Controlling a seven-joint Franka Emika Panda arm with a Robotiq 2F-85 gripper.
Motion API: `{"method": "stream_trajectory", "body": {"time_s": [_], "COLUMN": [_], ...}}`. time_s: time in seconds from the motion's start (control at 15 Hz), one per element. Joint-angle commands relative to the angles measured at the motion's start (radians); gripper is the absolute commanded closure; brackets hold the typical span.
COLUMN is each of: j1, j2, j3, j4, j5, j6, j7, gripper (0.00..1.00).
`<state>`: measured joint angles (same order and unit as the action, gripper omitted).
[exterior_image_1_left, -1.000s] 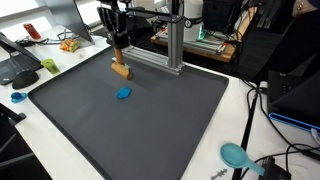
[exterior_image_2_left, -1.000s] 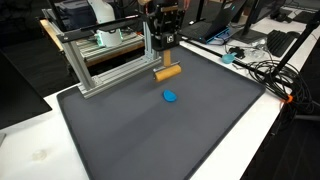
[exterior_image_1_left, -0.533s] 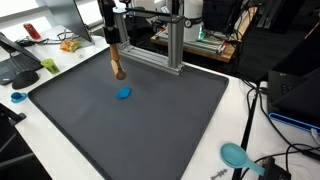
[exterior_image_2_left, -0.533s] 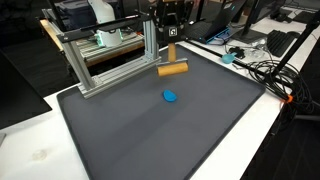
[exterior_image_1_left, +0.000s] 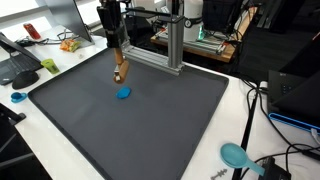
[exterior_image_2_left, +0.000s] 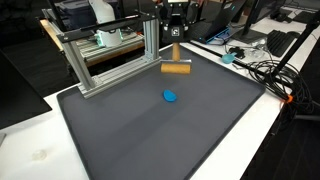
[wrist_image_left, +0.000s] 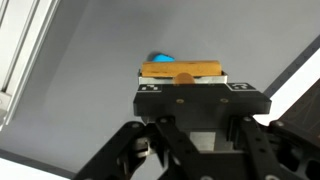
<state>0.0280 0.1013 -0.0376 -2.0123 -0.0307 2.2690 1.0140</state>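
Jaws are clenched on a wooden roller (exterior_image_2_left: 176, 69), gripped by its handle. A blue lump (exterior_image_2_left: 171, 96) is seen below the jaws on the dark mat (exterior_image_2_left: 150, 135), apart from the roller. A metal frame (exterior_image_2_left: 110, 60) is set beside.

No text, brand, number or sign can be read in any view. In the wrist view, the body of the gripper (wrist_image_left: 183, 86) carries two small black-and-white printed squares (wrist_image_left: 150, 88), one to the left and one to the right of the wooden roller (wrist_image_left: 182, 70). Their pattern is too small and blurred to resolve into characters. In an exterior view, a small white label (exterior_image_2_left: 176, 33) bearing a dark mark stands on the gripper housing above the far edge of the dark mat (exterior_image_2_left: 150, 130), and it is likewise illegible.
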Motion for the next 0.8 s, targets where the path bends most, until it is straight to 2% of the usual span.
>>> {"method": "stream_trajectory", "body": {"time_s": [0.0, 0.07, 0.13, 0.27, 0.47, 0.53, 0.73], "j1": [0.02, 0.024, 0.01, 0.013, 0.012, 0.012, 0.003], "j2": [-0.001, -0.004, 0.003, 0.003, 0.003, 0.003, 0.052], "j3": [-0.004, -0.006, 0.004, 0.005, 0.004, 0.004, 0.008], "j4": [0.008, 0.006, 0.002, 0.002, 0.002, 0.002, 0.036], "j5": [-0.068, -0.099, -0.053, -0.077, -0.079, -0.079, -0.001], "j6": [0.006, 0.007, -0.002, -0.003, -0.003, -0.003, -0.018], "j7": [0.251, 0.32, 0.204, 0.274, 0.288, 0.288, 0.244], "gripper": [0.78, 0.78, 0.53, 0.53, 0.53, 0.78, 0.78]}}
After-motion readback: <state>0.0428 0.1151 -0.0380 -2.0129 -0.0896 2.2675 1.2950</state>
